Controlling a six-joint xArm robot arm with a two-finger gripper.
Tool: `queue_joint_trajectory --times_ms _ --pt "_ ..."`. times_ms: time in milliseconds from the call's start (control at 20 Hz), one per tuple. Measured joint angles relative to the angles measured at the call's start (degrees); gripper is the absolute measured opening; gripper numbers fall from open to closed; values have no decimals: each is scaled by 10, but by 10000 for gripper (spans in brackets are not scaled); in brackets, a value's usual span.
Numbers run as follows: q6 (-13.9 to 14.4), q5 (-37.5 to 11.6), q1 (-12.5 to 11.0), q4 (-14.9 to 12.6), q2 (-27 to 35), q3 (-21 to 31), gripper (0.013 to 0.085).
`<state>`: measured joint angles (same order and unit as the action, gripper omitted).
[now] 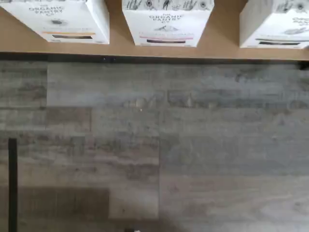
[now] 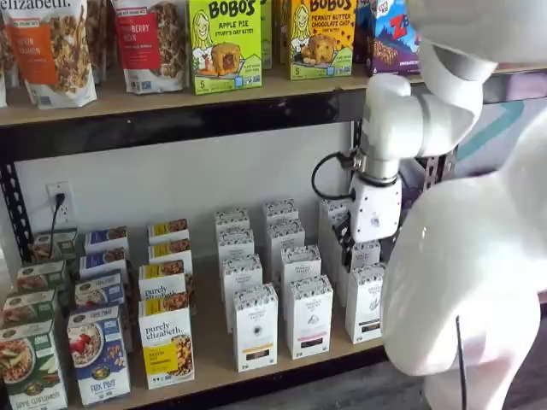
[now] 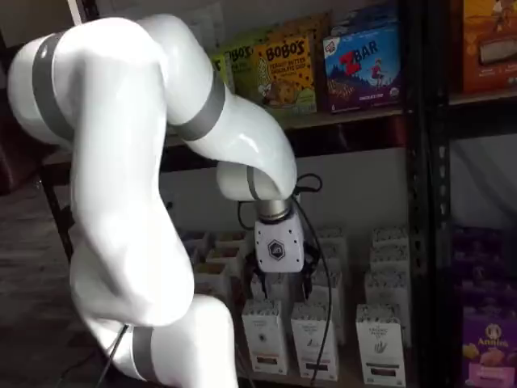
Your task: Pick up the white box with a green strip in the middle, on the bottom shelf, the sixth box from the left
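Wrist view: three white cartons along the front edge of the shelf [image 1: 217,48], floor below; rightmost one [image 1: 277,24] carries a dark-greenish strip, likely the target box. No fingers visible.

Shelf view: gripper [image 2: 349,243] low over the back rows near the shelf's right end, fingers dark and side-on, cannot tell if open or closed. Box [image 2: 365,303] untouched at the front edge.

Shelf view: gripper [image 3: 279,284] above the cartons, nothing held. Approach only; descent, grasp and lift all left.
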<state>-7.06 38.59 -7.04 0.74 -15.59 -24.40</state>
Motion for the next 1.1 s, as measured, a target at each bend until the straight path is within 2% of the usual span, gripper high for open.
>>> queue_joint_trajectory --times_ms 150,250,500,700,750,900,1000,1100 --pt "-6 -78 3 10 71 -12 850" --pt "4 -125 1 -5 134 -35 850" --pt "45 -180 -8 -59 240 -89 850" --pt "24 -201 -18 -47 310 -136 850" --pt "29 -205 -23 -58 329 -151 850" --pt "73 -212 -43 -125 390 -203 850" --pt "58 -214 -50 -118 417 -228 850" --pt "24 -223 -59 -90 447 -255 850"
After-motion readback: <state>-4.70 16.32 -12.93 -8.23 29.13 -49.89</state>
